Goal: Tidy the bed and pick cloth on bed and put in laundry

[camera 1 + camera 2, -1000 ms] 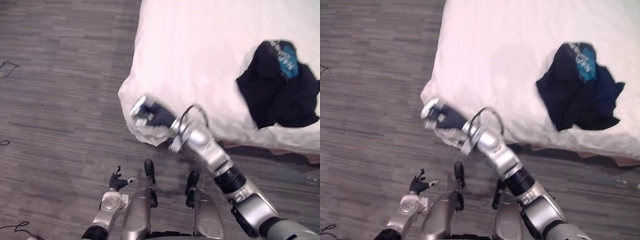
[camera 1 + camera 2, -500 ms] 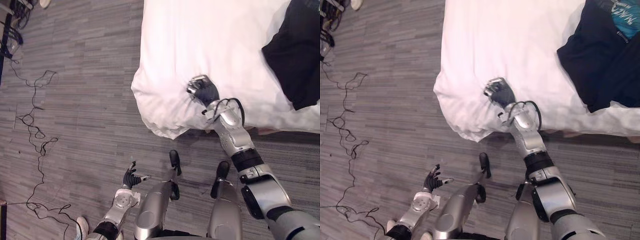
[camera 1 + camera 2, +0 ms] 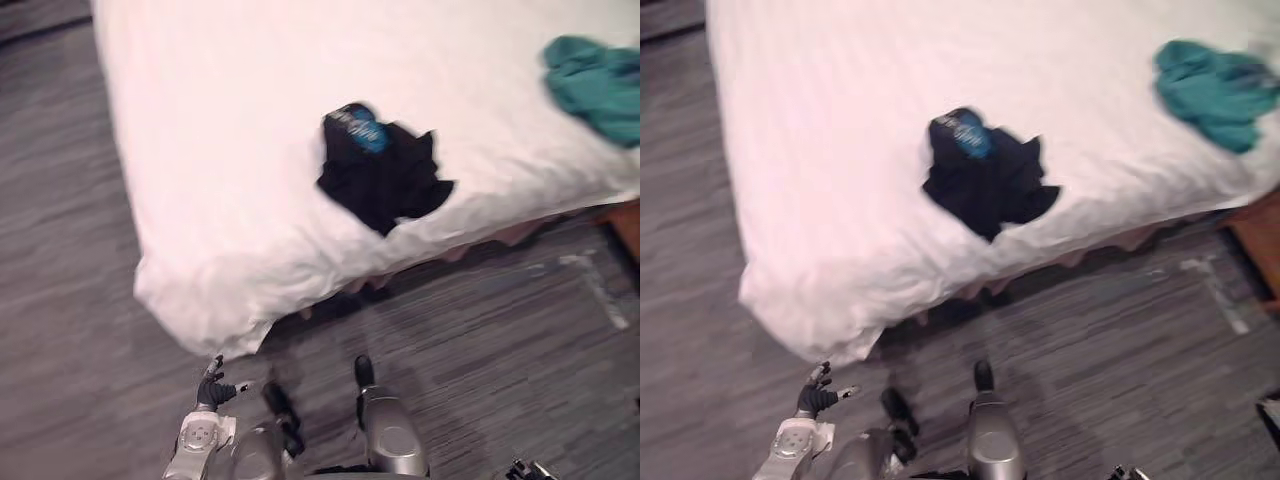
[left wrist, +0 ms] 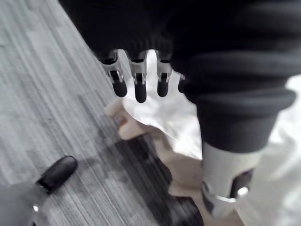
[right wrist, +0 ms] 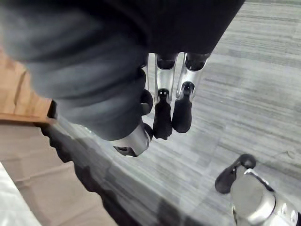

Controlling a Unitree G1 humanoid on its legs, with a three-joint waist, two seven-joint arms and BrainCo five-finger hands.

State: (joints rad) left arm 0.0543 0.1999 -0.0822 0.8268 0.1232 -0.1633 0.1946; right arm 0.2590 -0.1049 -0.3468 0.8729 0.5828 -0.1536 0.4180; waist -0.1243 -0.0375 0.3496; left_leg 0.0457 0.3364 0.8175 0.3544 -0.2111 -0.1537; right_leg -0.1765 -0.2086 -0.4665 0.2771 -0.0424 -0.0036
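A black cloth (image 3: 385, 180) with a blue print lies crumpled on the white bed (image 3: 220, 150), close to the bed's near edge. A teal cloth (image 3: 600, 85) lies bunched on the bed at the far right. My left hand (image 3: 215, 388) hangs low over the floor below the bed's near left corner, open and empty; its fingers (image 4: 136, 82) are straight, with the sheet's hanging edge past them. My right hand (image 5: 164, 117) hangs over the grey floor with relaxed fingers and holds nothing.
Grey striped carpet (image 3: 520, 330) runs along the bed's near side and left side. A brown wooden piece (image 3: 628, 225) shows at the right edge beside the bed. The sheet hangs down over the bed's near left corner (image 3: 200, 310).
The camera has swung right, bringing the black cloth to the middle and the teal cloth into sight. My right arm has come off the bed's corner and dropped low. The left hand stays low.
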